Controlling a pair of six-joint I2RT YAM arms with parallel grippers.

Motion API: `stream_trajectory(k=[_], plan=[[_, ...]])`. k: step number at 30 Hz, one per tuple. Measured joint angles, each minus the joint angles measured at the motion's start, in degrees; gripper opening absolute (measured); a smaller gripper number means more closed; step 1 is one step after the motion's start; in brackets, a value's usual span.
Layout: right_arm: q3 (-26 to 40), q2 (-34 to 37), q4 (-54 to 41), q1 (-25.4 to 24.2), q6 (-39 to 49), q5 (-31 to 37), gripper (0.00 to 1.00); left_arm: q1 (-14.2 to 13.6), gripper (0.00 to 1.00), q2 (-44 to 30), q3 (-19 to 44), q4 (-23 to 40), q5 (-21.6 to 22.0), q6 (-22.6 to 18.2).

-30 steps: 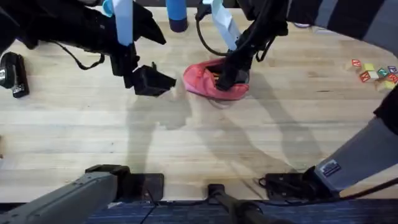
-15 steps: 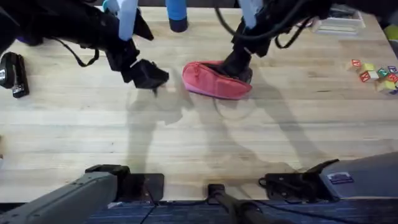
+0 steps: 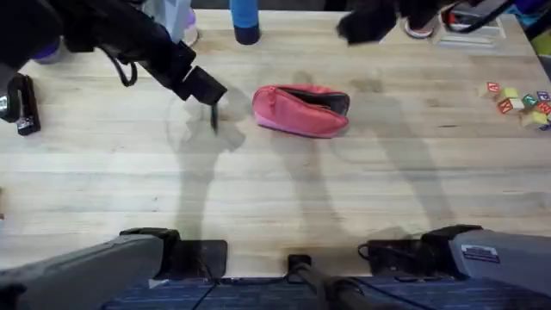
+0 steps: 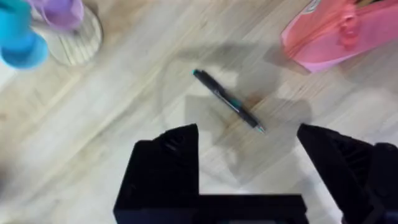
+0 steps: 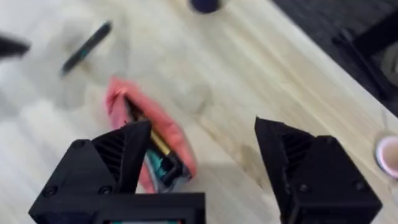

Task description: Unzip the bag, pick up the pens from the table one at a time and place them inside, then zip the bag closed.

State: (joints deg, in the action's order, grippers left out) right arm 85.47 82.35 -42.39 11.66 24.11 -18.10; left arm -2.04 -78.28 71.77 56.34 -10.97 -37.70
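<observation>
The coral-pink bag [image 3: 297, 112] lies mid-table with its zipper open; in the right wrist view the bag [image 5: 146, 140] has pens showing inside its mouth. One dark pen [image 3: 213, 119] lies on the table left of the bag. My left gripper [image 3: 202, 86] hovers open well above that pen [image 4: 227, 101], which sits between and ahead of the black fingers [image 4: 168, 162]. My right gripper [image 3: 366, 26] hangs open and empty, high above the table behind the bag; its view looks down on the bag and the loose pen [image 5: 87, 46].
A black stapler [image 3: 19, 103] sits at the left edge. A blue bottle [image 3: 244, 21] stands at the back. A purple cup [image 4: 62, 15] rests on a round coaster near the pen. Coloured blocks [image 3: 521, 99] lie far right. The near half of the table [image 3: 275, 198] is bare wood.
My right gripper has lifted out of the bag's mouth and swung up toward the back. My left gripper has shifted slightly back, uncovering the pen on the table.
</observation>
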Motion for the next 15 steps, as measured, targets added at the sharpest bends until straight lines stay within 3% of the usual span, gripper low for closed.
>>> stream_trajectory(k=[6, 15], plan=[[0.0, -1.0, 4.7, -4.8, -9.2, 0.0, 0.997, 0.0, 0.995, -4.9, 0.0, -0.1, 2.3, 5.4], [0.0, -1.4, 8.5, -5.1, -12.6, 0.0, 0.997, 0.0, 0.993, -13.5, 0.0, -5.0, 3.3, 13.0]])
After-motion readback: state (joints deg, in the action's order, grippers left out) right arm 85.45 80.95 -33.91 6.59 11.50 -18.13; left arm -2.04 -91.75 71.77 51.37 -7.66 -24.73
